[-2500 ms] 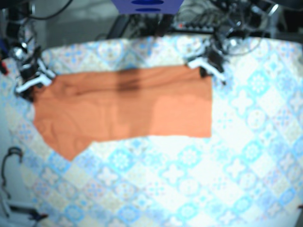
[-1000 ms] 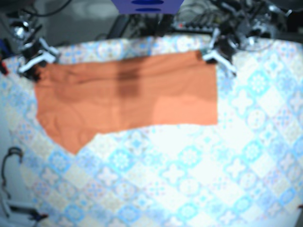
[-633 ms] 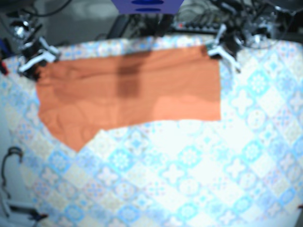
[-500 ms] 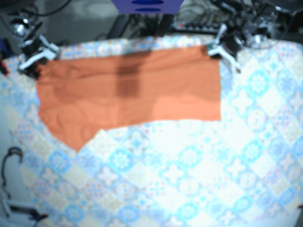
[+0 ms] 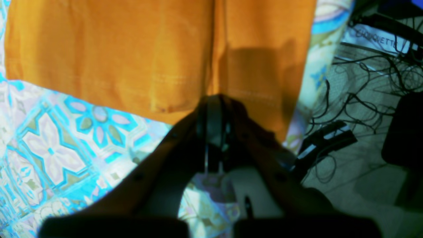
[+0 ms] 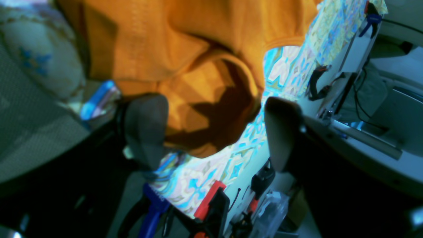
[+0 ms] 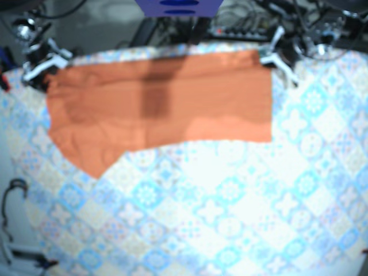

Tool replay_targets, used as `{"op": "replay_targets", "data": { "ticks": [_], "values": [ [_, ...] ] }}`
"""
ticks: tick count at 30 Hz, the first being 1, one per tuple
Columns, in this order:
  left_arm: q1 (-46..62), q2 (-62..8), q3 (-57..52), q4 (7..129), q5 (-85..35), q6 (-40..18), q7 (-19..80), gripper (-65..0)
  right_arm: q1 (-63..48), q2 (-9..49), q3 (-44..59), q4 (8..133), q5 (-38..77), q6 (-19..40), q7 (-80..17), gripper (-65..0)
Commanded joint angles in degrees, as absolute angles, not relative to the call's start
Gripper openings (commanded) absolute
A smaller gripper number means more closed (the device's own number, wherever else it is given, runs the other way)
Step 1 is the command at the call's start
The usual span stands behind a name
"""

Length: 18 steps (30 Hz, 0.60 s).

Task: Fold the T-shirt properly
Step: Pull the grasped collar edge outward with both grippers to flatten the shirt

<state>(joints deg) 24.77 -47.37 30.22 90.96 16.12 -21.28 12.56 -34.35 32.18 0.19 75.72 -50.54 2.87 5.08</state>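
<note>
We are gripping the orange fabric T-shirt (image 7: 161, 103) at only one of its far corners. The left gripper (image 5: 214, 102) is sitting with its dark jaws pressed together, pinching the shirt's stitched hem. A sharp crease is running straight away from the jaw tips across the cloth. Ahead of these jaws the shirt is lying flat. To one side of them the blue-and-white tile-patterned tablecloth (image 5: 59, 142) is showing, and to the other side tangled black cables (image 5: 360, 99) are trailing past the table's edge.

The right gripper (image 6: 213, 132) is hanging with its jaws spread wide. Between them a rumpled, rounded fold of the shirt is bunching under the gripper's own shadow. One grey finger pad (image 6: 145, 129) is sitting just beside that fold, but we cannot tell whether it is touching the cloth. The opposite finger is standing apart from the shirt, over the tablecloth.

From above, we are seeing the shirt spread across the far part of the table with a gripper at each far corner. Its near edge is tapering to a point on the right gripper's side.
</note>
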Motion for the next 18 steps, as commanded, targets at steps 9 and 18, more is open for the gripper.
{"op": "replay_targets", "data": {
  "ticks": [9, 18],
  "values": [
    [25.7, -49.0, 30.2, 89.7, 17.7, -23.5, 18.4, -65.0, -37.2, 32.7, 0.1, 77.5, -51.1, 6.1, 4.5, -18.2],
    [25.7, -49.0, 30.1, 89.7, 17.8, -23.4, 18.3, -65.0, -36.9, 32.8, 0.2, 78.9, -51.2, 6.1, 4.5, -18.2]
  ]
}}
